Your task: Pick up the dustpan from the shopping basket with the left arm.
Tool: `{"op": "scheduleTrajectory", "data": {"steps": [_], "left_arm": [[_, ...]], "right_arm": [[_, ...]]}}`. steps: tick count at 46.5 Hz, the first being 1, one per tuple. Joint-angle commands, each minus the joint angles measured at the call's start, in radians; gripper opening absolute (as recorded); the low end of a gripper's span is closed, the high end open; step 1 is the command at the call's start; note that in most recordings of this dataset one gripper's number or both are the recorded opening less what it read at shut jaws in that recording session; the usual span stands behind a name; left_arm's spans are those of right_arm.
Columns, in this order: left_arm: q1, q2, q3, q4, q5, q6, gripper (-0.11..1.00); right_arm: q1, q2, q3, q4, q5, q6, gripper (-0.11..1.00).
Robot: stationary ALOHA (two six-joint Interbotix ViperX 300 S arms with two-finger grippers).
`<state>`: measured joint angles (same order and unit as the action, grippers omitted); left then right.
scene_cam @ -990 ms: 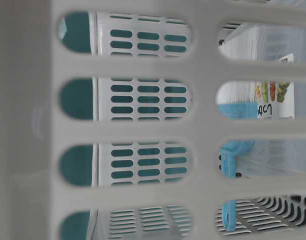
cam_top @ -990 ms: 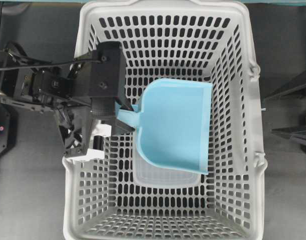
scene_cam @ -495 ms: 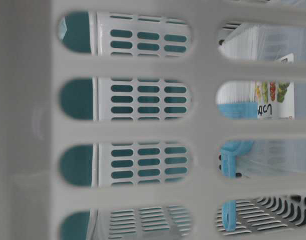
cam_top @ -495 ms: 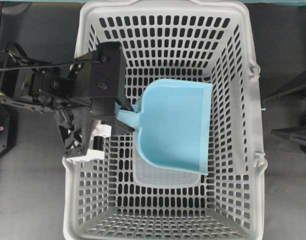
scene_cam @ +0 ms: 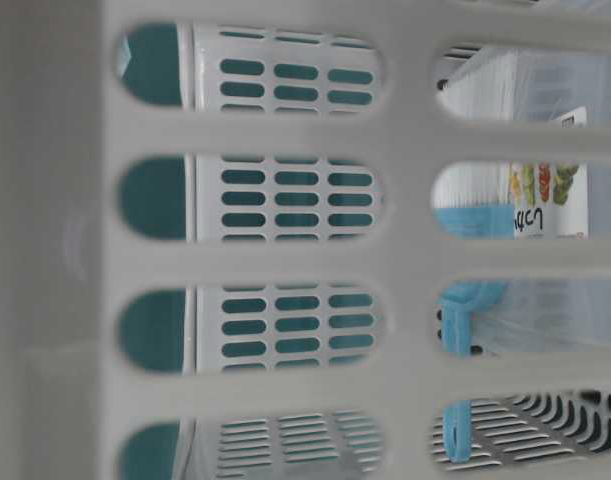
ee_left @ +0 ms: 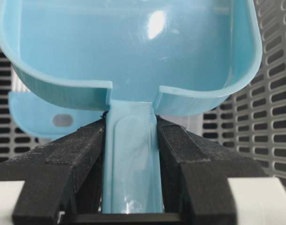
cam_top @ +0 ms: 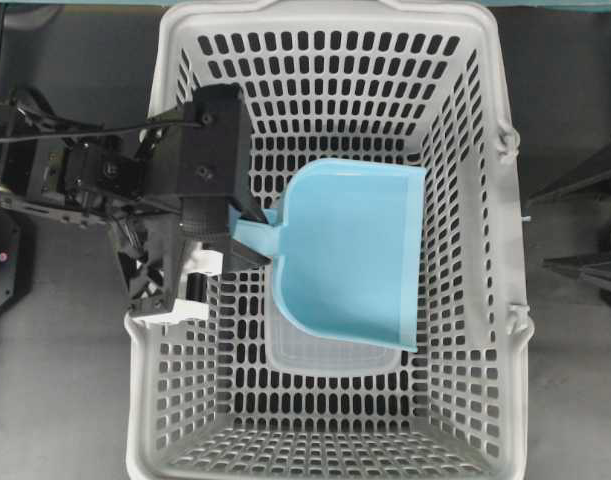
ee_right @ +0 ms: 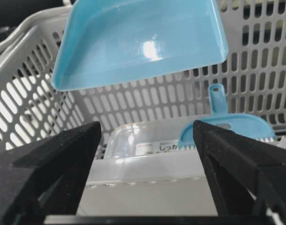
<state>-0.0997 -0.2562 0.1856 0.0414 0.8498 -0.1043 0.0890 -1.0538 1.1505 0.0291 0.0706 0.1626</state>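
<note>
The light blue dustpan (cam_top: 350, 250) is held above the floor of the grey shopping basket (cam_top: 335, 60), pan to the right and handle to the left. My left gripper (cam_top: 247, 235) reaches over the basket's left wall and is shut on the handle. In the left wrist view both black fingers (ee_left: 86, 150) press the sides of the handle of the dustpan (ee_left: 133, 47), with the gripper (ee_left: 132, 140) close under the pan. My right gripper (ee_right: 147, 154) is open and empty outside the basket's right wall (cam_top: 575, 225), and its view shows the dustpan (ee_right: 143, 42) raised.
A clear plastic container (cam_top: 330, 355) lies on the basket floor under the pan. A blue-handled brush (ee_right: 227, 124) leans by the basket's far wall in the right wrist view. The table-level view looks through the basket's slotted wall (scene_cam: 265, 130).
</note>
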Motion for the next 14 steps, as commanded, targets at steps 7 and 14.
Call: {"op": "scheduleTrajectory", "data": {"steps": [7, 14], "left_arm": [[-0.006, -0.017, 0.006, 0.003, -0.055, -0.002, 0.30], [-0.006, -0.017, 0.014, 0.003, -0.075, 0.000, 0.30]], "right_arm": [[0.025, -0.003, -0.006, 0.003, -0.006, 0.000, 0.76], [0.034, -0.015, 0.011, 0.003, -0.005, 0.002, 0.75]]}}
